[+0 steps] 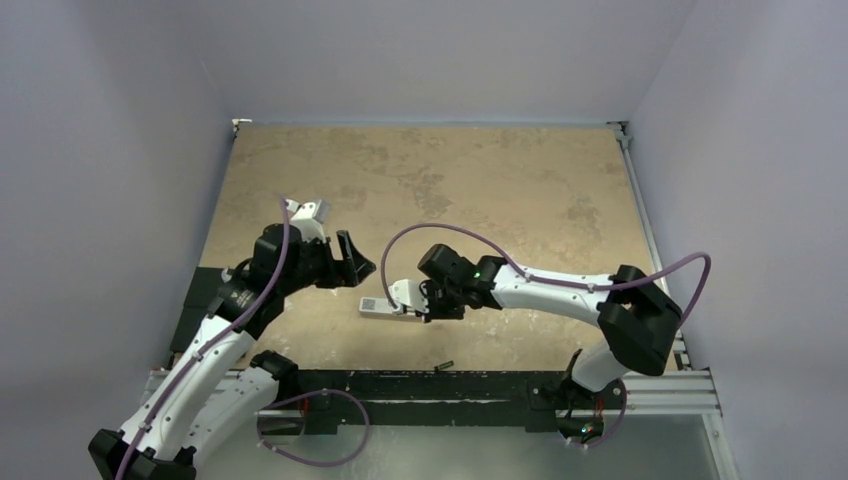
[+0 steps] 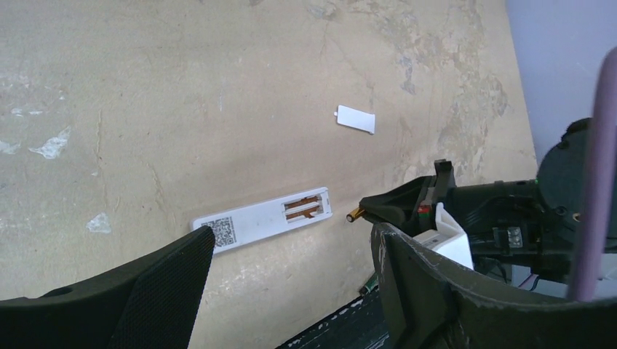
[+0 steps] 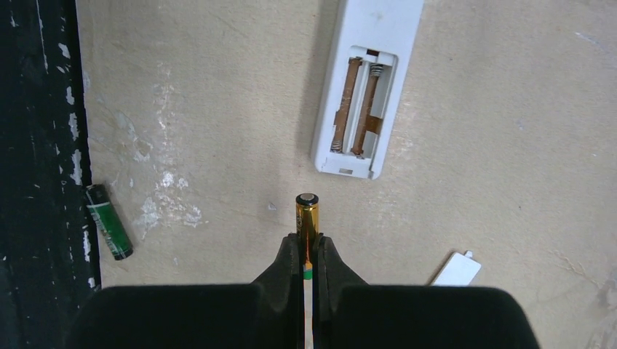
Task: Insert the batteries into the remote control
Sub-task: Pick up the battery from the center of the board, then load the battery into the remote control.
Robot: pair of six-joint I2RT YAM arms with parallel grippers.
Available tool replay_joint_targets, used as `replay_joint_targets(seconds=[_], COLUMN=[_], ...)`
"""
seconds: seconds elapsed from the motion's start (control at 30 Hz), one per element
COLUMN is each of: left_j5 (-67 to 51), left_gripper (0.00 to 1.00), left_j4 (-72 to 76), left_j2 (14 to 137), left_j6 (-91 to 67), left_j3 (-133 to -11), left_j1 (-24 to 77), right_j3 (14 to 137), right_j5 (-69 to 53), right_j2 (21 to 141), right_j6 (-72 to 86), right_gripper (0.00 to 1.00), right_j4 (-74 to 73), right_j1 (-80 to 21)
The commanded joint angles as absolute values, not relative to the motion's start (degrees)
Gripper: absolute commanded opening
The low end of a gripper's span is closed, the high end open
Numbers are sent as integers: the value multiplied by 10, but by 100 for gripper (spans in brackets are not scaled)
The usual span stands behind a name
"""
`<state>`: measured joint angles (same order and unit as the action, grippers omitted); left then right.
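Observation:
The remote control [image 3: 367, 87] lies face down on the table, its white back up and its battery bay [image 3: 358, 109] open and empty. My right gripper [image 3: 306, 243] is shut on a gold battery [image 3: 306, 217], which points at the bay's end from a short gap away. A second battery [image 3: 109, 222], green and dark, lies by the table's black front edge. In the left wrist view the remote control [image 2: 255, 222] sits just beyond my open left gripper [image 2: 291, 240], which holds nothing. From above, the left gripper [image 1: 352, 258] hovers left of and behind the remote control [image 1: 383, 307].
The white battery cover [image 2: 356, 120] lies loose on the table beyond the remote, also visible as the cover [image 3: 457, 269] beside my right fingers. The black front rail [image 1: 440, 385] runs along the near edge, with the loose battery [image 1: 445, 365] just before it.

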<state>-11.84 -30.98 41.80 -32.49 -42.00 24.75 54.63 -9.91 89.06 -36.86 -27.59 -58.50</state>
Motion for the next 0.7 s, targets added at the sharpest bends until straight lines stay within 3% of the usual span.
replay_joint_targets(seconds=[0.0,0.67], left_j5=[-90,-67], left_gripper=[79,73], left_j4=[-304,-273], left_j2=[420,424], left_j6=[-357,-460], left_j3=[-410,-311], left_j1=[243,243], right_j3=[570,670], right_j5=[-87,-86], right_j2=[873,953], right_j6=[-332,-273], right_gripper=[0,0], right_j4=[-275,-309], right_j1=[-587,-587])
